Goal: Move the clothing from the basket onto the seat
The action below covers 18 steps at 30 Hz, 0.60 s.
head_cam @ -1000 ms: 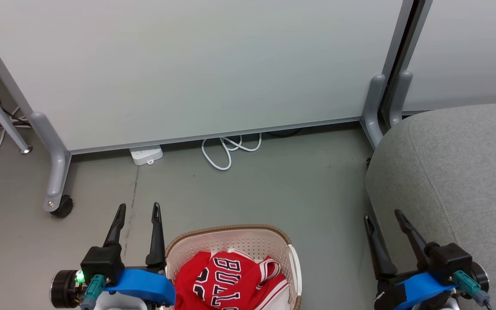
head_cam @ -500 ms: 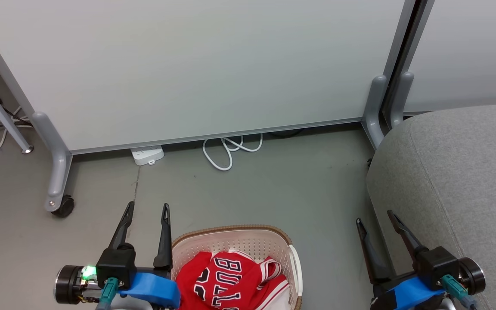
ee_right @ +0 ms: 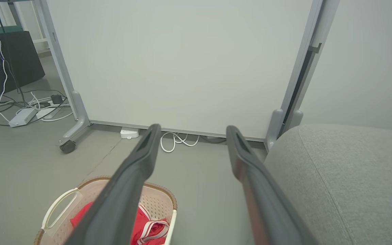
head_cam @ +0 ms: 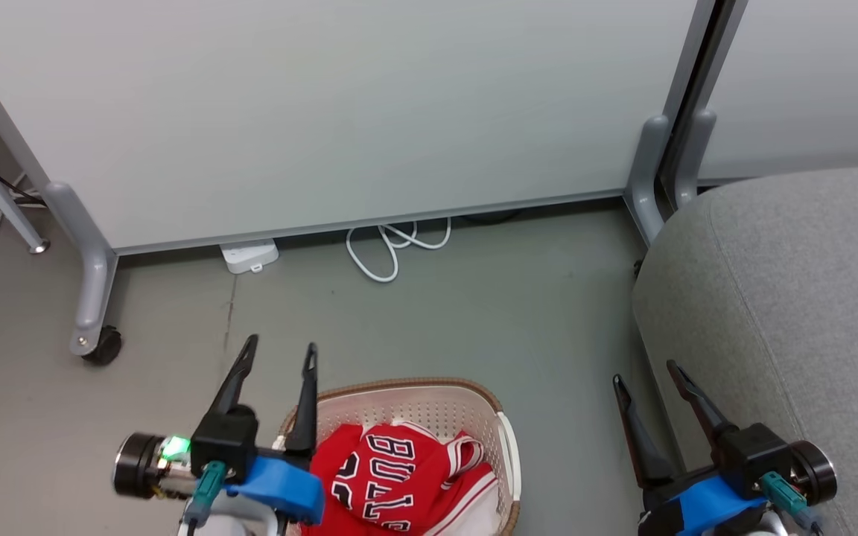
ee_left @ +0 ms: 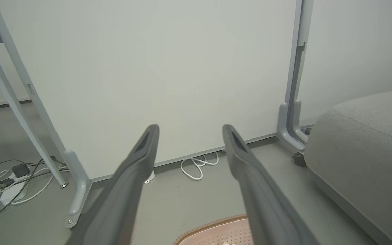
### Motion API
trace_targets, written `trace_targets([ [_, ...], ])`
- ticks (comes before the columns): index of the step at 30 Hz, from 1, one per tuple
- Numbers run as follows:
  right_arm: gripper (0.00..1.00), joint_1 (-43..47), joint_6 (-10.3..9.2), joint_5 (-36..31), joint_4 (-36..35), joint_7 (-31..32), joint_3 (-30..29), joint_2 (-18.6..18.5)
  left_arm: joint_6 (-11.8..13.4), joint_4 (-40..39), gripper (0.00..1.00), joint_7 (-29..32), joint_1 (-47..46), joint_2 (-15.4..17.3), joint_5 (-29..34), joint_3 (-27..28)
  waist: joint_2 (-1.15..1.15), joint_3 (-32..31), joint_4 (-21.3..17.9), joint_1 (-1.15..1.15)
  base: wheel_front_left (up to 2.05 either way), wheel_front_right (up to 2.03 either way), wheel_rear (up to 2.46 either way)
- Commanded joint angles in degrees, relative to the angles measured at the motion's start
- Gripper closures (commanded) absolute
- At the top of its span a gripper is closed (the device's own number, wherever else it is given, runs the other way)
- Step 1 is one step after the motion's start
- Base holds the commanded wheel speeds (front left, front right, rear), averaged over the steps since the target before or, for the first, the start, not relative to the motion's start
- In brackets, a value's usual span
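The red jersey (head_cam: 392,480) with black-and-white lettering lies bunched in the cream basket (head_cam: 429,402), which stands on the floor at the bottom centre of the head view. In the right wrist view the clothing (ee_right: 141,224) and the basket (ee_right: 94,185) show at the lower left. My left gripper (head_cam: 280,353) is open over the basket's left rim, holding nothing. My right gripper (head_cam: 643,374) is open beside the left edge of the grey seat (head_cam: 794,298). The seat also shows in the left wrist view (ee_left: 366,143) and the right wrist view (ee_right: 339,177).
A white partition on wheeled grey legs (head_cam: 90,298) stands across the back, with a white power strip (head_cam: 250,255) and a coiled white cable (head_cam: 392,249) under it. More cables and a dark box (ee_right: 9,58) lie off to the left.
My left gripper has moved right and forward, from beside the basket to over its left rim. My right gripper has drifted slightly left. The head camera has shifted a little.
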Motion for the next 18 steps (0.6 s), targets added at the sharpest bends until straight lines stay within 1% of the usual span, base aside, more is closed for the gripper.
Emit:
trace_targets([
  [1, 0.00, -0.9, 0.03, 0.0, -0.2, -0.2, 0.0, -0.3, -0.4, 0.5, 0.00, -0.2, -1.4, 0.3, 0.5, -0.3, 0.00, 1.0, -0.4, 0.00, 0.00, 0.00, 0.00],
  [10, 0.00, -5.5, 0.03, 0.4, -1.3, -0.2, 0.7, -1.1, -3.6, 9.2, 0.00, -0.2, -11.4, 3.2, 2.7, -5.3, 0.00, 9.2, -4.5, 0.00, 0.00, 0.00, 0.00],
  [18, 0.00, -11.2, 0.03, 0.8, -2.8, -0.2, 1.4, -0.9, -4.9, 19.8, 0.00, -0.2, -20.9, 5.7, 4.1, -12.7, 0.00, 18.7, -8.3, 0.00, 0.00, 0.00, 0.00],
])
